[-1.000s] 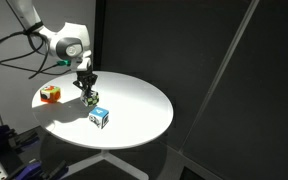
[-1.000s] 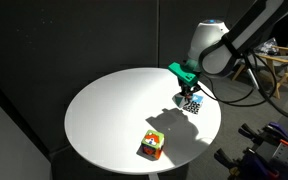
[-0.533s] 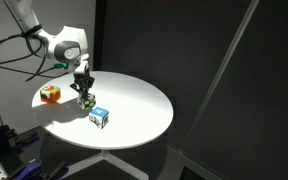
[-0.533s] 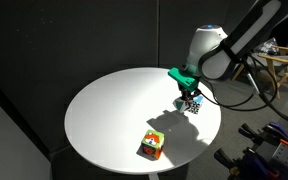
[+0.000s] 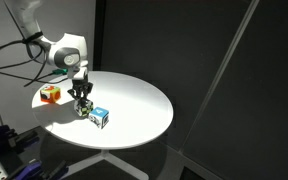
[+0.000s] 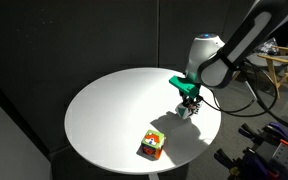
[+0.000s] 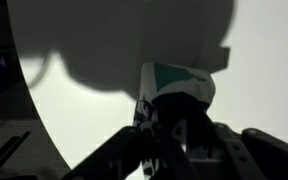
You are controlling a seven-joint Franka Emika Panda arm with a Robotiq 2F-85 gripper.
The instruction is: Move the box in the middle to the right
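Observation:
The box (image 5: 83,108), a small dark cube with pale patches, sits low over the white round table (image 5: 144,100) between the jaws of my gripper (image 5: 81,101). The gripper points down and is opening around it. In the wrist view the box (image 7: 174,92) shows white and teal patches between the dark fingers (image 7: 114,160), and the gripper (image 7: 179,135) is in shadow. In an exterior view the gripper (image 6: 189,103) covers most of the box near the table's edge.
An orange-red cube with a green top (image 5: 50,93) lies near the table's rim and also shows in an exterior view (image 6: 152,144). A blue-and-white cube (image 5: 100,117) lies close beside the gripper. Cables and equipment stand around the table (image 6: 104,110).
The gripper has shifted with the box a short way towards the orange-red cube and slightly lower. The two other cubes have not moved.

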